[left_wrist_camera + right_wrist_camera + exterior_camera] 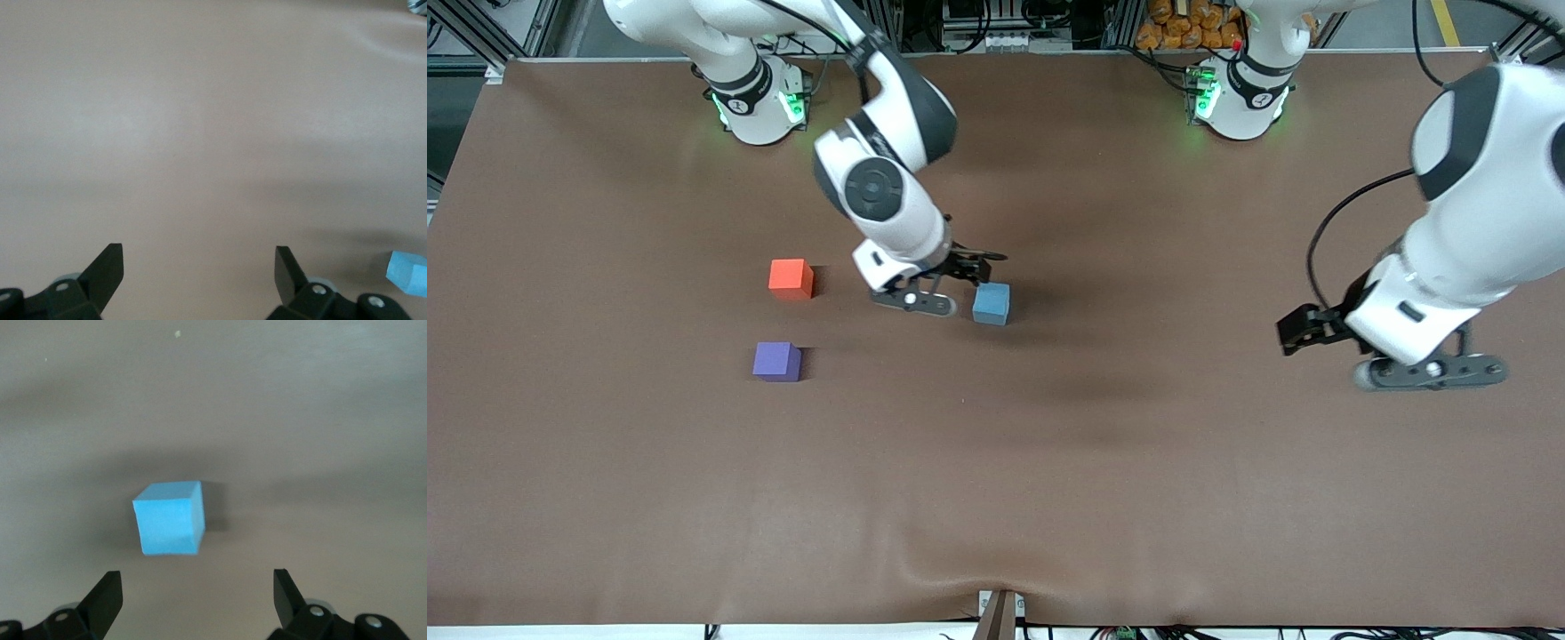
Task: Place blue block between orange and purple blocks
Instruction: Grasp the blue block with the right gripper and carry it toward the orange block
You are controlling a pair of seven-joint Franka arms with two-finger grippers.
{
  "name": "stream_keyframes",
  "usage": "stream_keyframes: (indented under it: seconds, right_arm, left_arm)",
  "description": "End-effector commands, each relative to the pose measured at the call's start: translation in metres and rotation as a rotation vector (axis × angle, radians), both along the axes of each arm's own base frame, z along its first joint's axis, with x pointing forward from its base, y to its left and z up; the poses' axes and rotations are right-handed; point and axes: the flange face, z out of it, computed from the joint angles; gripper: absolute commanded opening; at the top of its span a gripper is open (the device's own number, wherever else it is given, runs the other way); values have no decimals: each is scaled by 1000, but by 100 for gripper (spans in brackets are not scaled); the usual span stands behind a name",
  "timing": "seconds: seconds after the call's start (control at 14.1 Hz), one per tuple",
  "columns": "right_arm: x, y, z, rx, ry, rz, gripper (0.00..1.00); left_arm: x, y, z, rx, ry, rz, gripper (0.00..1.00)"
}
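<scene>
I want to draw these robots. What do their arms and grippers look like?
Both arms are glossy white rounded tubes with dark grey joint caps and black cables looping alongside. Green lights glow at their bases. The right gripper and left gripper are black, each with two flat wedge-shaped fingers and small silver screws.

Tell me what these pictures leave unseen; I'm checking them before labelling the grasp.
- Orange block and purple block: outside both wrist views, seen only from the front.
- Blue block: cut off by the left wrist view's edge.
- Right end effector: open, but the front view's wrist housing hides its fingertips.
- Left end effector: open, waiting over bare table.
</scene>
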Motion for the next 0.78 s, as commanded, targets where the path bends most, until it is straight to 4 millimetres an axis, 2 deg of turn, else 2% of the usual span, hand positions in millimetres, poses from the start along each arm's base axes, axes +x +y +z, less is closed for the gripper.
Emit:
stream_keyframes:
  seconds: [0.0,0.14,0.36,0.43,0.5,0.57,0.64,0.71]
  right_arm:
    - [-2,27,-34,18,-60,10,100]
    - [-8,40,-65,19,-76,21,100]
    - [-15,55,-91,1,-69,13,100]
    - [-18,57,-97,-16,-75,31,100]
    - [-20,59,-100,-27,-83,51,70]
    - [-19,60,-97,-33,-94,70,32]
    - [-9,60,-84,-22,-105,62,0]
    - [-6,57,-77,-33,-92,66,0]
  left_arm:
    - [-27,22,11,7,57,25,100]
    - [-50,28,18,23,78,39,100]
    - [-91,32,19,68,93,45,100]
    - [-96,39,22,68,91,41,100]
    - [-97,42,23,55,92,13,100]
    - [-97,44,27,43,89,-26,100]
    - [-98,52,32,40,80,-54,100]
    - [-99,57,38,38,72,-74,100]
